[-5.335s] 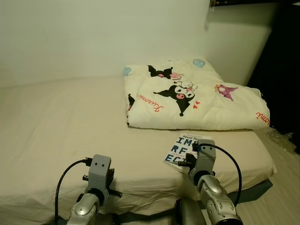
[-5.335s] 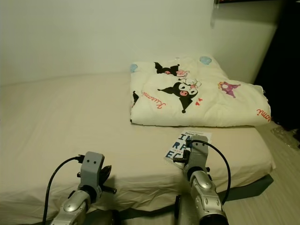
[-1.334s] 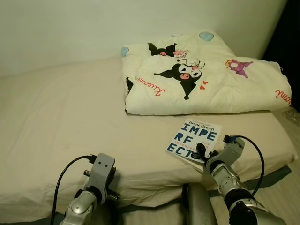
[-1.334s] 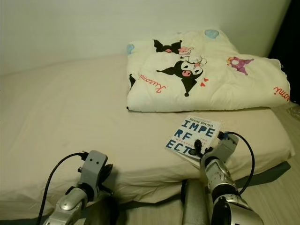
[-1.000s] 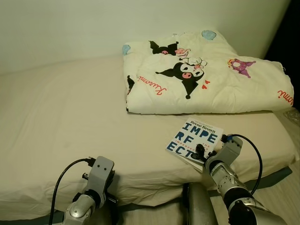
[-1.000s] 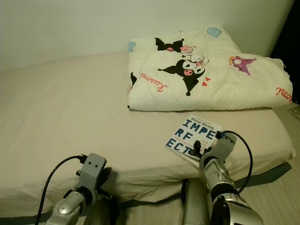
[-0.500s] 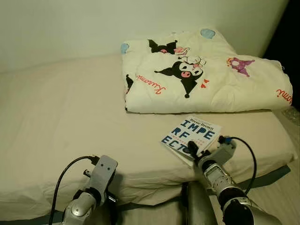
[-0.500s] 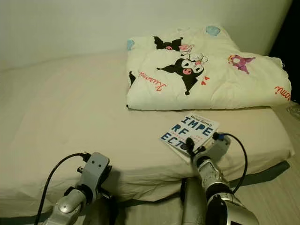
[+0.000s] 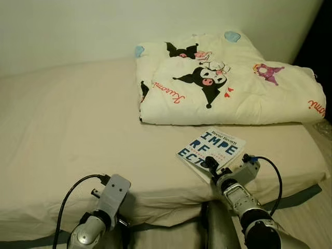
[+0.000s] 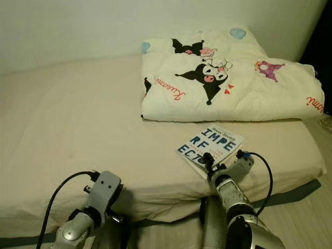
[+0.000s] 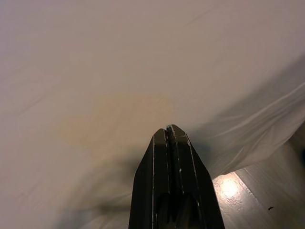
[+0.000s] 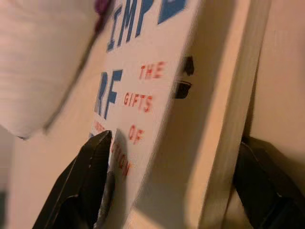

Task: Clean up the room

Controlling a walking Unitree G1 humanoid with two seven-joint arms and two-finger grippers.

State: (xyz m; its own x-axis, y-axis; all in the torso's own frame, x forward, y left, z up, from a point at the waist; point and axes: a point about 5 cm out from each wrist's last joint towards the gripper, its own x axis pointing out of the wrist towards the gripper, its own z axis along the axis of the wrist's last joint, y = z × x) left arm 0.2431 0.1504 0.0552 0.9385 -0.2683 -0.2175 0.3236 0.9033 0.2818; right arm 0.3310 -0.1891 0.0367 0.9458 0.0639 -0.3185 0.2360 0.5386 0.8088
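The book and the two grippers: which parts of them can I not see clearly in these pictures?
- Book: its near corner is hidden by the right gripper in the eye views; the wrist view cuts the title off at its edge.
- Right gripper: whether its fingers press the book cannot be told.
- Left gripper: in the eye views its fingers are hidden behind its own wrist, low at the bed edge.
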